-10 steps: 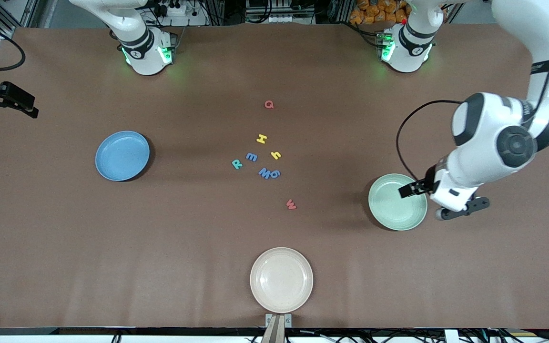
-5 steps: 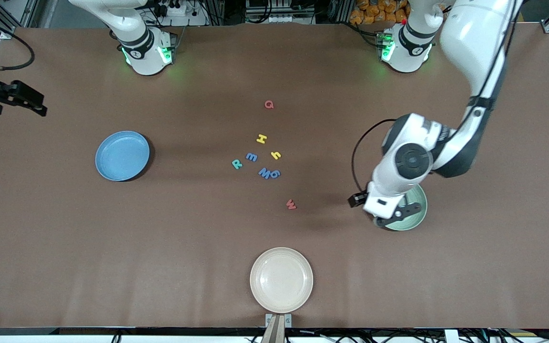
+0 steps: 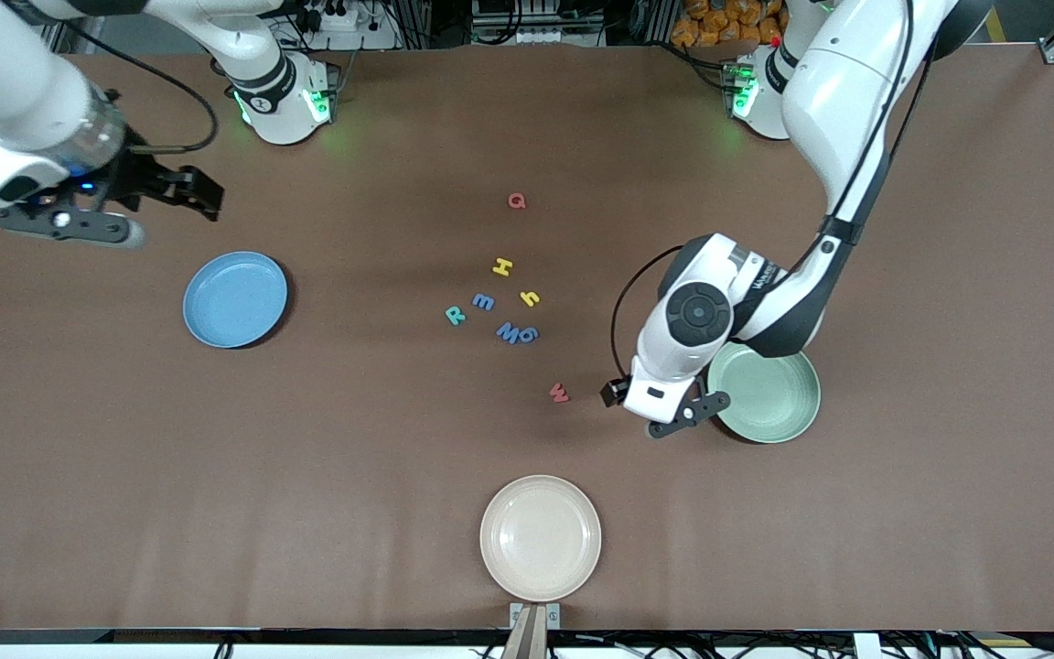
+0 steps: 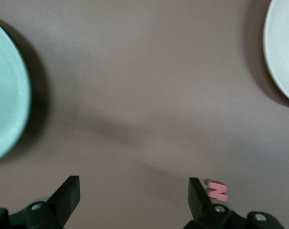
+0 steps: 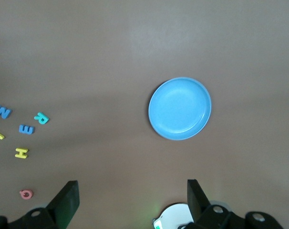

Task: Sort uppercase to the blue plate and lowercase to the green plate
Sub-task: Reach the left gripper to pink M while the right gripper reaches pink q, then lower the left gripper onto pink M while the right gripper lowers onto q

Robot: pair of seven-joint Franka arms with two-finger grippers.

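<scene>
The letters lie mid-table: red Q (image 3: pixel 516 200), yellow H (image 3: pixel 502 267), teal R (image 3: pixel 455 316), blue M (image 3: pixel 508 333), blue m (image 3: pixel 483 302), yellow h (image 3: pixel 530 298), a rounded blue letter (image 3: pixel 530 335) and red N (image 3: pixel 559 393). The blue plate (image 3: pixel 234 299) and green plate (image 3: pixel 769 394) are both bare. My left gripper (image 3: pixel 673 416) hangs open and empty between the N and the green plate. In the left wrist view the N (image 4: pixel 216 190) sits just outside one finger (image 4: pixel 197 198). My right gripper (image 3: pixel 65 222) is open, up over the table near the blue plate (image 5: pixel 180 108).
A beige plate (image 3: pixel 540 537) stands near the front edge, nearer the camera than the letters; it also shows in the left wrist view (image 4: pixel 283 52). The right arm's base (image 5: pixel 175 217) shows in the right wrist view.
The left arm swung from the table's end across the green plate to the side of the red N. The right arm came in from the table's edge toward the blue plate.
</scene>
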